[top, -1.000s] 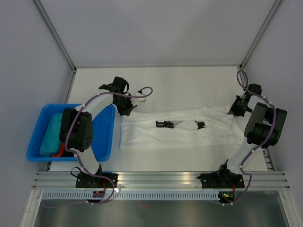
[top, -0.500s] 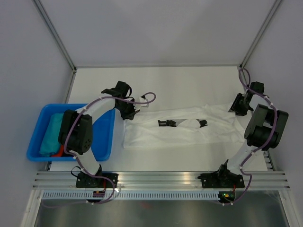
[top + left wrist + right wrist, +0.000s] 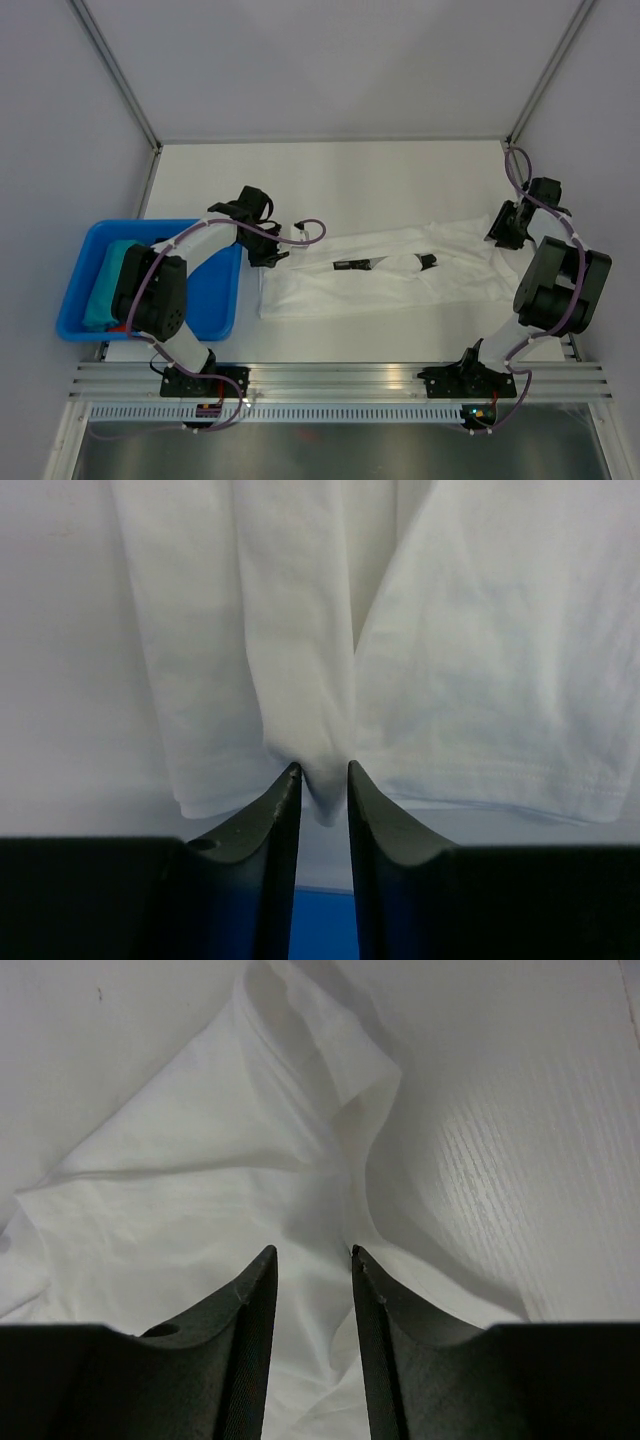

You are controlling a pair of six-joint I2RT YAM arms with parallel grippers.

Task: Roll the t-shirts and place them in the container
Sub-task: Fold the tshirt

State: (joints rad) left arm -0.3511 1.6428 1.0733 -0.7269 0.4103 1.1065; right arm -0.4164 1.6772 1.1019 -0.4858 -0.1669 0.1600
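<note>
Left claw (image 3: 320, 772) narrowly parted round hem of white t-shirt (image 3: 380, 290) (grip uncertain); right claw (image 3: 310, 1252) spread at opposite end; long axis claw-to-claw.

It is a robotics lab test cell: a white table (image 3: 400, 180) walled by grey panels (image 3: 330, 60) on aluminium posts (image 3: 115, 70), with robot arms (image 3: 200, 236) bolted to a slotted rail (image 3: 340, 378).

white t-shirt (image 3: 330, 290) with black marks, blue bin (image 3: 215, 300), teal roll (image 3: 105, 290)
</note>
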